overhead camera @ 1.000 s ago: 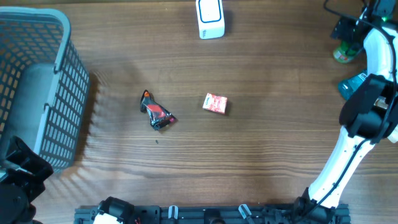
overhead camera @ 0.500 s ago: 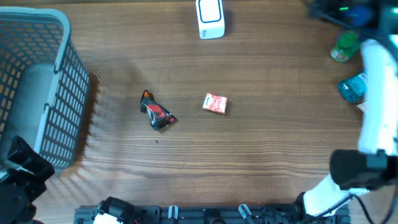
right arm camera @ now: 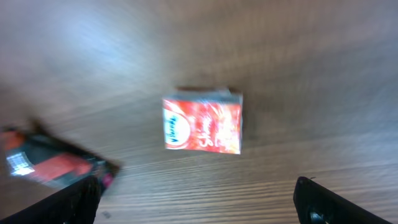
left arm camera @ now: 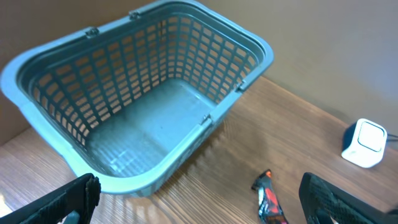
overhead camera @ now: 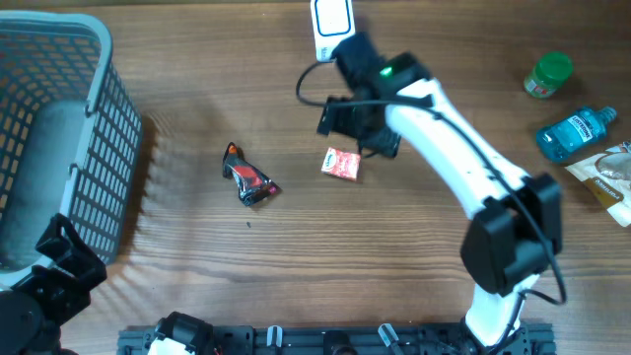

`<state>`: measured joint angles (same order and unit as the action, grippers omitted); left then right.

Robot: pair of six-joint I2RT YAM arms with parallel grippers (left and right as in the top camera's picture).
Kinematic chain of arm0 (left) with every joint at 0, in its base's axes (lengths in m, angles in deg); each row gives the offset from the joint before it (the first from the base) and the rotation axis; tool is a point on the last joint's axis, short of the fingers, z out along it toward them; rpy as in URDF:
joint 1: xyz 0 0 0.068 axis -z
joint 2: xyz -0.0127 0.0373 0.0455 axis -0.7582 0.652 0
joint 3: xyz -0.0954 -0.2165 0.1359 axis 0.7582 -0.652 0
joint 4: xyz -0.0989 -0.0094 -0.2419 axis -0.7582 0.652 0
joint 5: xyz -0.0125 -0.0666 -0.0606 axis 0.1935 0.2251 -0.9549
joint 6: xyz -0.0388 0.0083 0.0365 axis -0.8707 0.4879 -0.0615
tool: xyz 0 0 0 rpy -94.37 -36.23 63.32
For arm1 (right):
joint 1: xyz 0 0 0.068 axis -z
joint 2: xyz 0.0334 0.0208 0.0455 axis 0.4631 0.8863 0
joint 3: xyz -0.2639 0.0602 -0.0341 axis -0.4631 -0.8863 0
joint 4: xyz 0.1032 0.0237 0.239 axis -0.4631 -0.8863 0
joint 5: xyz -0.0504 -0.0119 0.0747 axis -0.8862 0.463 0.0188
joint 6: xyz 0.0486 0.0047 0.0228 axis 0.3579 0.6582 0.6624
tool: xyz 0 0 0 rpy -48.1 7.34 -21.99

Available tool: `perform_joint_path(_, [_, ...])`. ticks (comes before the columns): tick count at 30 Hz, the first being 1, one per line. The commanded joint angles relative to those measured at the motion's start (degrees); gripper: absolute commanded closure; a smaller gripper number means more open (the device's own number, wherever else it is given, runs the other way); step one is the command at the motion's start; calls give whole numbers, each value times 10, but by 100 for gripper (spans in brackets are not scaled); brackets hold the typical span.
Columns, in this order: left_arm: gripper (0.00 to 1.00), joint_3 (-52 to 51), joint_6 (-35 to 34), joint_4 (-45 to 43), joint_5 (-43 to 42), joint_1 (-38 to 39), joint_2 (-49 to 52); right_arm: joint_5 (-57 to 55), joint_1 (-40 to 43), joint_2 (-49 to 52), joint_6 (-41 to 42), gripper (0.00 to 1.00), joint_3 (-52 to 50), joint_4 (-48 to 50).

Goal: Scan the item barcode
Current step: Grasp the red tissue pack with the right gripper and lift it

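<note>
**Obs:** Logged a swing of the right arm since a second back: off the right-hand edge near the bottles, over to table centre. Now hovering with right gripper [overhead camera: 357,130] over red packet [overhead camera: 341,164]. Slight shift right noted in the left gripper.

**Chk:** Pincer state?

**Obs:** Spread wide, holding nothing, clear of the packet as far as visible. Same for left gripper [left arm camera: 202,200]: splayed, idle, near basket [left arm camera: 255,46].

**Chk:** Whereabouts of the item?

**Obs:** Flat on bare wood, mid-table, printed face up, framed between the right fingers in the wrist view. Near black-and-red wrapper [overhead camera: 249,179], not touching it. Well apart from white scanner [overhead camera: 333,25] at the far edge. No barcode made out on the upper face; possibly underneath.

**Chk:** Failure modes from here?

**Obs:** Judged as follows.
- Thin, flat packet: fingertips likely to scrape wood and skate it away rather than pinch.
- Wrist picture smeared, so probably fast travel: risk of overshoot and a nudge toward the wrapper.
- Grip across the middle: code covered by a finger.
- Wrong face shown to the scanner: no read.

**Chk:** Mitigation?

**Obs:** Slow descent, pinch by the edges, turn code side toward the scanner.
</note>
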<state>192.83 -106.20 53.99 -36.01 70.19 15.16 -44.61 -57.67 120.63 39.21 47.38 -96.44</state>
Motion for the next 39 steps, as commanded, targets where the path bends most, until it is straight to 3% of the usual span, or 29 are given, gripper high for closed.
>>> perform_joint_path(1, [0,-2,9,0,-20,-3,4,-14,-29,19,96,0,-39,31])
perform_joint_path(5, [0,-12,9,0,-28,-3,4,-12,-39,32,120,0,-73,102])
perform_joint_path(10, [0,-46,9,0,-28,-3,4,-32,-39,64,132,0,-80,120])
perform_joint_path(21, [0,-51,9,0,-28,-3,4,-82,-37,107,46,0,-80,126])
perform_joint_path(22, [0,-51,9,0,-28,-3,4,-89,-37,107,46,3,-80,127])
perform_joint_path(24, [0,-51,9,0,-28,-3,4,-90,-34,107,33,19,-80,127])
perform_joint_path(25, [0,-51,9,0,-28,-3,4,-90,-34,107,25,23,-80,125])
perform_joint_path(29, [0,-51,9,0,-28,-3,4,-85,-34,107,19,27,-80,121])
perform_joint_path(34, [0,-51,9,0,-28,-3,4,-57,-34,107,18,39,-80,117])
perform_joint_path(39, [0,-51,9,0,-28,-3,4,39,-30,106,-25,40,-56,94])
